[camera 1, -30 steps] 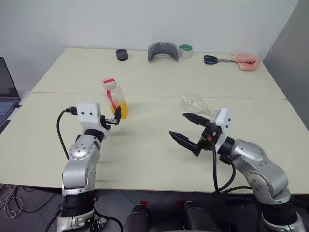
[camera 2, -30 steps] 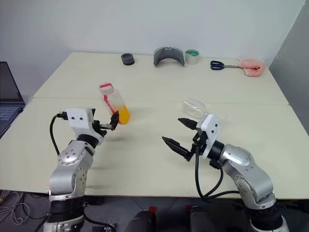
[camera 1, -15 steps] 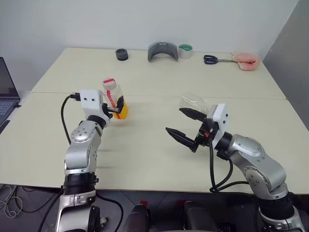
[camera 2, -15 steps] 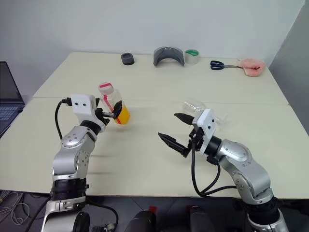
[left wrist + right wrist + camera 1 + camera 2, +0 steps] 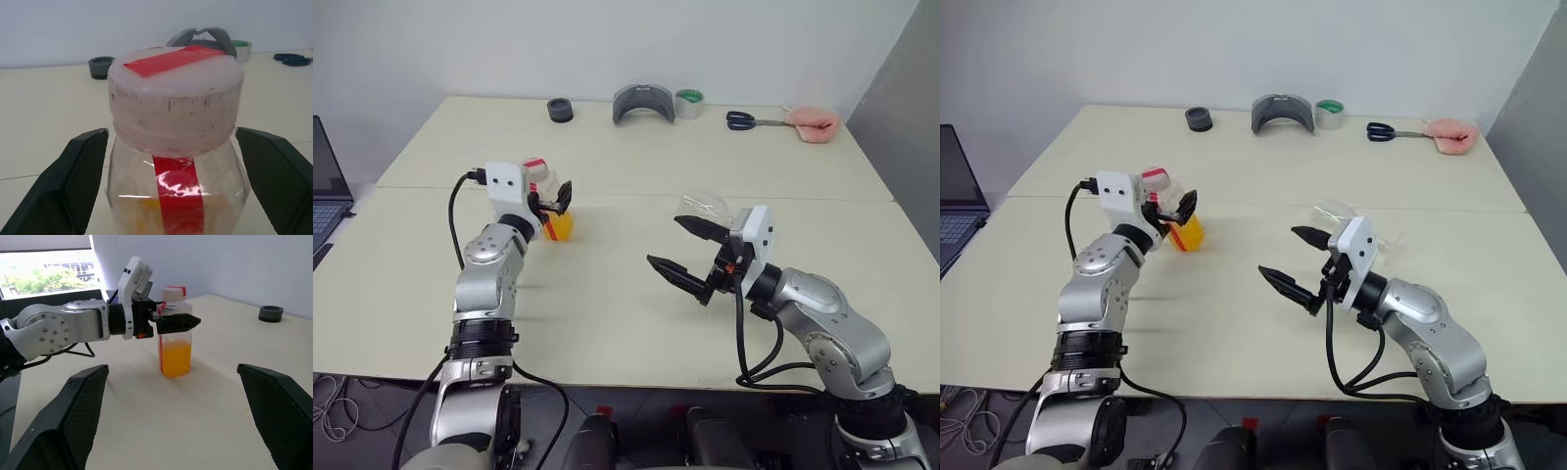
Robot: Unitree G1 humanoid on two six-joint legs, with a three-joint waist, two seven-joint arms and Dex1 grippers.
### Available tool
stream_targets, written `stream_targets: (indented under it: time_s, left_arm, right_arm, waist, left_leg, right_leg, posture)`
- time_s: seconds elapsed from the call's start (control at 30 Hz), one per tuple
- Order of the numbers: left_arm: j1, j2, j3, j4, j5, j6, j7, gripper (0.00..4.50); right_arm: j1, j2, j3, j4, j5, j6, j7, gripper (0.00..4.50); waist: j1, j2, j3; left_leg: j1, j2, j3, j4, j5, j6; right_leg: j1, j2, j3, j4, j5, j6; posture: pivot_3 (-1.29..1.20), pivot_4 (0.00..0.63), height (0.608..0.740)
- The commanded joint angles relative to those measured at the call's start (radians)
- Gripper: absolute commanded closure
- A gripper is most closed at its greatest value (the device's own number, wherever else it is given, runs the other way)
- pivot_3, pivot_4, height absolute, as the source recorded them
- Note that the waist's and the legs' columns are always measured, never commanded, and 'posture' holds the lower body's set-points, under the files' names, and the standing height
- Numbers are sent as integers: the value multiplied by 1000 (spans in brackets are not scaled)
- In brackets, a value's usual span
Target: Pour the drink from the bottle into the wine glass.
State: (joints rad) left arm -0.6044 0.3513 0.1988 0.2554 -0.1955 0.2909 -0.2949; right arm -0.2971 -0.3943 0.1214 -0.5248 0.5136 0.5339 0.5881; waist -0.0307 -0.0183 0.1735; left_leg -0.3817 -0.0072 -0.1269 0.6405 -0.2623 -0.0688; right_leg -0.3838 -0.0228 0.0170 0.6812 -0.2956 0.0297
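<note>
Left gripper (image 5: 551,202) around the bottle (image 5: 175,147), right gripper (image 5: 691,257) waiting near the wine glass (image 5: 705,207).

On the table (image 5: 607,304) we saw both grippers' fingers spread, holding nothing. The left wrist view showed the bottle standing between the fingers, apart from both; the head views hid this. The right wrist view showed the drink (image 5: 176,359) low inside. The glass was half hidden behind the right gripper.

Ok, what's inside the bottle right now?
Orange drink fills the lower part of the bottle, cap still on. The red label strip hides a narrow band of its contents.

Silver arms, white wrists, black cables
</note>
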Motion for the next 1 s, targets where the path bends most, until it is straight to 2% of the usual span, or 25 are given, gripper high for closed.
stream_targets:
  time_s: [0.03,0.67,0.77,0.93,1.0]
  left_arm:
    - [-33,11,-9,10,16,-38,1,23]
    - [-64,11,-14,75,31,-72,5,23]
    - [-64,13,-13,83,31,-75,11,630]
    - [-63,13,-12,82,27,-76,11,2192]
    - [-64,11,-11,80,23,-77,7,2666]
  right_arm:
    - [-12,4,-2,-30,3,-5,-3,0]
    - [-8,19,3,-24,-15,-12,-4,0]
    - [-6,22,3,-24,-18,-14,-4,0]
    - [-4,26,4,-25,-21,-16,-4,0]
    - [-3,27,5,-26,-22,-17,-4,0]
  waist:
    - [0,0,0]
    - [0,0,0]
    - [0,0,0]
    - [0,0,0]
    - [0,0,0]
  left_leg:
    - [0,0,0,0,0,0]
    - [0,0,0,0,0,0]
    - [0,0,0,0,0,0]
    - [0,0,-1,0,0,0]
    - [0,0,0,0,0,0]
  right_leg:
    - [0,0,0,0,0,0]
    - [0,0,0,0,0,0]
    - [0,0,0,0,0,0]
    - [0,0,0,0,0,0]
    - [0,0,0,0,0,0]
  posture:
    - [0,150,740]
    - [0,150,740]
    - [0,150,740]
    - [0,150,740]
    - [0,150,740]
